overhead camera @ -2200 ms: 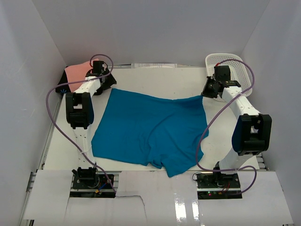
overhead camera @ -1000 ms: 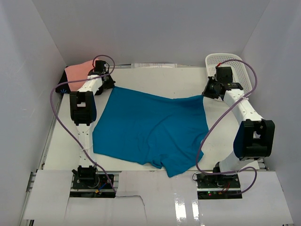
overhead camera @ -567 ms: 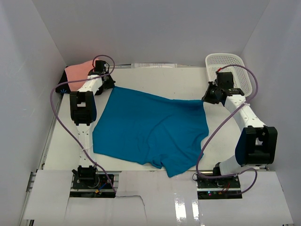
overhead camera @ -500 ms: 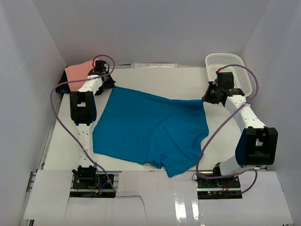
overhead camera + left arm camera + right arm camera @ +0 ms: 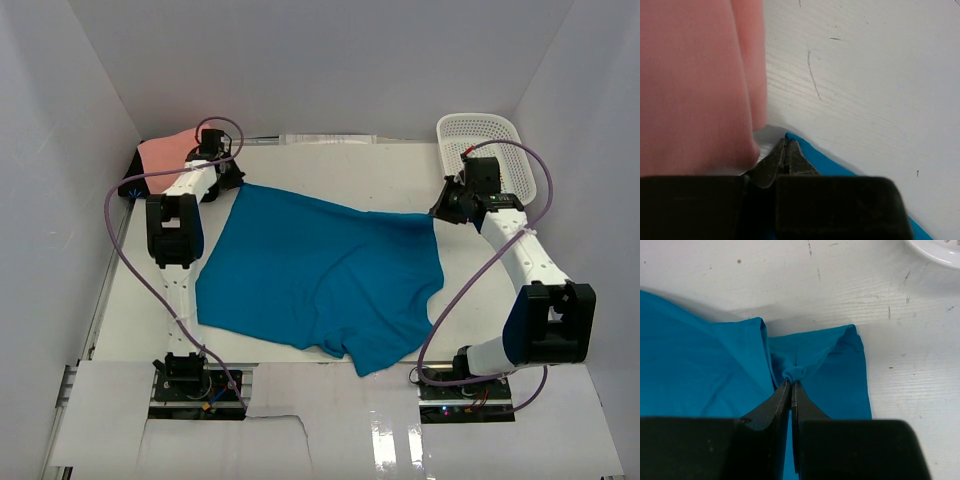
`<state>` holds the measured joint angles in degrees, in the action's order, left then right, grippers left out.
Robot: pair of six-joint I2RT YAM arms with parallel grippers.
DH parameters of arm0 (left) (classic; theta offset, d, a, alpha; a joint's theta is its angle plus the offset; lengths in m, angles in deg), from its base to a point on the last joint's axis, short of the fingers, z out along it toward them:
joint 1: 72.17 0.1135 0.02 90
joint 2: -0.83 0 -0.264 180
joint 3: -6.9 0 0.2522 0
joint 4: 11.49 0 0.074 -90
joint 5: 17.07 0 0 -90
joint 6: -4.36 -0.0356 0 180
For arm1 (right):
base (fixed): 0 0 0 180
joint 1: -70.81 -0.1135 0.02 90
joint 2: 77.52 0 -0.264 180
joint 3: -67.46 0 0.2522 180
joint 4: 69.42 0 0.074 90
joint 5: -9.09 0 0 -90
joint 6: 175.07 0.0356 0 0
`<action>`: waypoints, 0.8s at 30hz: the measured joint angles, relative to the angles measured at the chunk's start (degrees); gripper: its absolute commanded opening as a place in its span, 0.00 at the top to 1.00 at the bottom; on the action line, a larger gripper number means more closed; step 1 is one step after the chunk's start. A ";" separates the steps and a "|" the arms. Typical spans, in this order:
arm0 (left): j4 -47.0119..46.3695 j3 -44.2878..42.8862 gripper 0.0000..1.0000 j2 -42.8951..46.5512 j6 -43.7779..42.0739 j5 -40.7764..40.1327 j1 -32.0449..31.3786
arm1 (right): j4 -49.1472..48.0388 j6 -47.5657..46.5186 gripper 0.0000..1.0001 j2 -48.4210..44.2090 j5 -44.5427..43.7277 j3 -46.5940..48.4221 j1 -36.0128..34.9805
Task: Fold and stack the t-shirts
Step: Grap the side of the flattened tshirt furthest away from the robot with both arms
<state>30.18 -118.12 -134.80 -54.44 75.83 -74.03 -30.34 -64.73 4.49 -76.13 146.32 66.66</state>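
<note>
The teal-blue t-shirt (image 5: 320, 275) lies spread over the middle of the table, its far edge pulled between both arms. My left gripper (image 5: 232, 180) is shut on its far left corner; in the left wrist view a teal tip (image 5: 790, 136) pokes out past the closed left gripper (image 5: 786, 142). The salmon-pink t-shirt (image 5: 165, 152) lies bunched in the far left corner, its cloth (image 5: 695, 85) right beside those fingers. My right gripper (image 5: 437, 212) is shut on the far right corner, with a small wad of teal cloth (image 5: 795, 373) pinched at the right gripper's tips (image 5: 791, 383).
A white mesh basket (image 5: 500, 135) stands at the back right, just beyond the right arm; its rim (image 5: 940, 250) shows at the top of the right wrist view. White walls close in the table on three sides. Purple cables loop from both arms.
My right gripper has moved a little nearer, drawing the teal shirt's far right corner with it. The left gripper has hardly moved.
</note>
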 measured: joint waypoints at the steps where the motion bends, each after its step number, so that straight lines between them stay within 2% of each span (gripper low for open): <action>1: -0.02 0.31 1.00 0.26 0.07 0.09 0.00 | 0.02 0.00 0.92 -0.31 0.04 -0.33 0.00; 6: -1.99 5.81 1.00 5.64 0.33 1.18 0.00 | 0.02 0.00 0.92 -1.36 0.35 -2.10 0.00; 11: -3.15 7.23 1.00 9.44 0.28 1.14 0.00 | 0.09 0.04 0.92 -2.45 0.81 -3.69 0.00; 24: -1.92 12.81 1.00 11.23 0.26 -0.85 0.00 | 0.57 0.22 0.92 -9.35 1.62 -7.89 -1.79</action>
<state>28.25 -105.31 -123.56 -54.18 74.98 -74.03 -29.77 -64.52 -4.86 -74.51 138.43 64.87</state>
